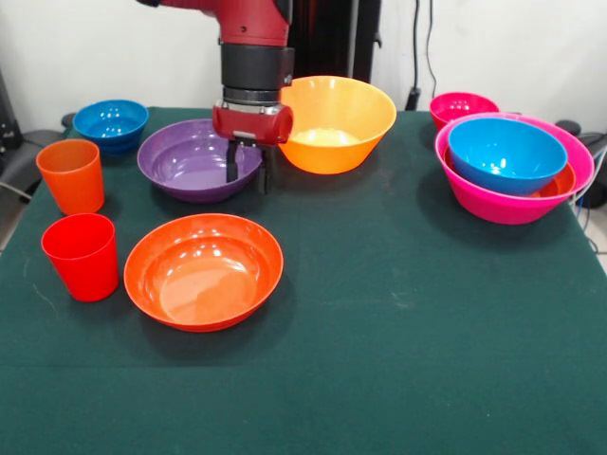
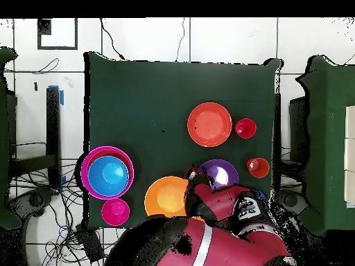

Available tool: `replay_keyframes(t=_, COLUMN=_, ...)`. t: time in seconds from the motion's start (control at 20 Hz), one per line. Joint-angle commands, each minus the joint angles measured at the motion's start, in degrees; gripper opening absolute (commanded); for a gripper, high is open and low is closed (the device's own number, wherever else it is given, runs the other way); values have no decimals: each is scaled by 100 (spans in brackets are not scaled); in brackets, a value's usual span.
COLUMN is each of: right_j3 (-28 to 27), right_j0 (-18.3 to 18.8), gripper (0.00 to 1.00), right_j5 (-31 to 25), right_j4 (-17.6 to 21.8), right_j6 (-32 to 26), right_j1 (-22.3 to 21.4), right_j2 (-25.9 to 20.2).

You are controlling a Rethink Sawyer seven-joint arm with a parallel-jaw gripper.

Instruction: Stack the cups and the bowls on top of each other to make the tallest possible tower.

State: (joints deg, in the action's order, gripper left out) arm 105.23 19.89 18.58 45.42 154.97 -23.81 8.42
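Nearest the camera on the green tabletop (image 1: 398,360) sits a shallow red-orange bowl (image 1: 203,270), which serves as the landmark. Just left of it stands the red cup (image 1: 82,256), and the orange cup (image 1: 71,175) stands behind that one. Behind the red-orange bowl lies the purple bowl (image 1: 194,158), with a small blue bowl (image 1: 110,124) further back to the left and the yellow-orange bowl (image 1: 334,123) back to the right.

Coming down from above, the red and black arm (image 1: 254,47) holds its wrist tilted, and the gripper (image 1: 246,169) hangs over the purple bowl's right rim, one finger inside the bowl and one outside it, spread apart and gripping nothing.

Far right of the red-orange bowl stands the tower (image 1: 512,194): a large pink bowl holding a second red-orange bowl and, innermost, a blue bowl (image 1: 505,154). A small pink-red bowl (image 1: 462,107) sits just behind it.
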Motion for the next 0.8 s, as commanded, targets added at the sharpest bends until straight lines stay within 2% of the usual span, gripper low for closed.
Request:
replay_keyframes(t=0.05, right_j3=-456, right_j0=-361, gripper=0, right_j5=135, right_j4=-369, right_j6=89, right_j1=507, right_j2=-267)
replay_keyframes(t=0.15, right_j3=-478, right_j0=-559, gripper=0, right_j5=541, right_j4=-664, right_j6=87, right_j1=639, right_j2=24)
replay_keyframes(t=0.2, right_j3=-456, right_j0=-624, gripper=0, right_j5=518, right_j4=-734, right_j6=102, right_j1=617, right_j2=98)
replay_keyframes(t=0.25, right_j3=-480, right_j0=-619, gripper=0, right_j5=406, right_j4=-662, right_j6=82, right_j1=595, right_j2=75)
replay_keyframes(t=0.3, right_j3=-444, right_j0=-441, gripper=0, right_j5=34, right_j4=-403, right_j6=94, right_j1=448, right_j2=-182)
replay_keyframes(t=0.8, right_j3=-329, right_j0=-237, gripper=0, right_j5=-256, right_j4=-162, right_j6=90, right_j1=220, right_j2=-416)
